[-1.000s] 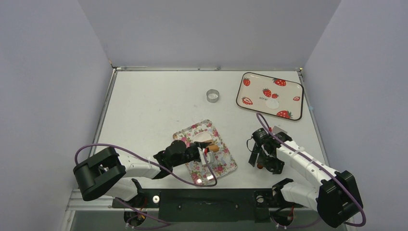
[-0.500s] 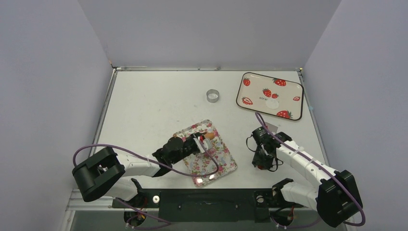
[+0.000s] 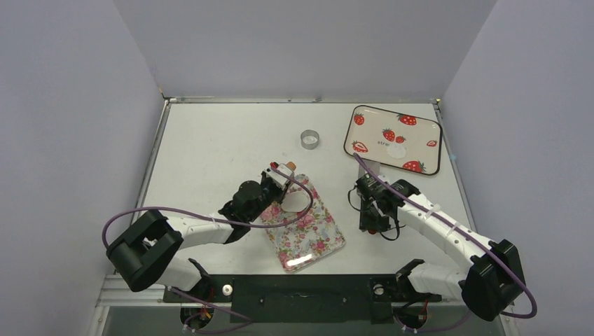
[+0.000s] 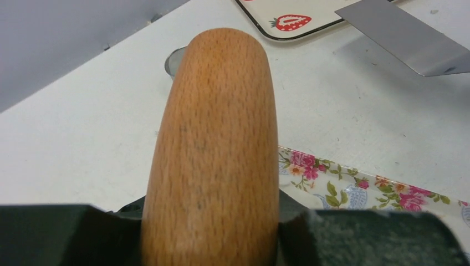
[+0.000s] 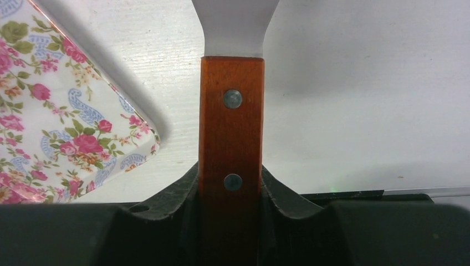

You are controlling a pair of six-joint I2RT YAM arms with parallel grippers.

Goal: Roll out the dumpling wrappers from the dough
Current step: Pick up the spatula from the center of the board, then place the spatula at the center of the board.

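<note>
Guessing the dough on the floral tray is soft, sticky, so lift its edge; left gripper clamps roller, right gripper spatula

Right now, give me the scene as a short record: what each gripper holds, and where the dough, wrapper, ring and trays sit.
left gripper: shut on the wooden roller, by the far end of the floral tray
right gripper: shut on the spatula, blade pointing toward the strawberry tray
dough: flattened white patch on the floral tray, near the roller
wrapper: one white disc on the strawberry tray
metal ring: alone on the table, beyond the floral tray
</note>
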